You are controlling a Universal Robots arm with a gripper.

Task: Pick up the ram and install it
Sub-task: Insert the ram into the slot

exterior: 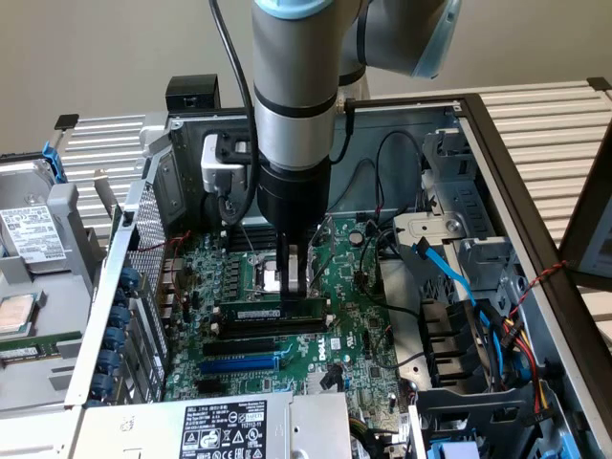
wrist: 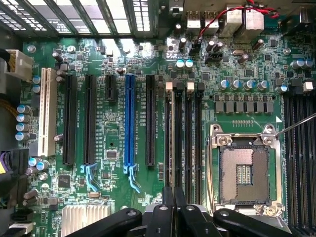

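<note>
My gripper (exterior: 295, 285) was pinched shut on the ram (exterior: 251, 313), top edge, centre of the exterior frame, standing on edge by the black slots (exterior: 244, 344). Light, stiff, thin board with fragile chips, I judged: hold by edges, no twisting.

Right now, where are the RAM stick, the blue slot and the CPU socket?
RAM stick (exterior: 254, 313): exterior view, on its white label.
blue slot (wrist: 130, 118): wrist view, midway along its body.
CPU socket (wrist: 245, 174): wrist view, centre of its contact field.
</note>
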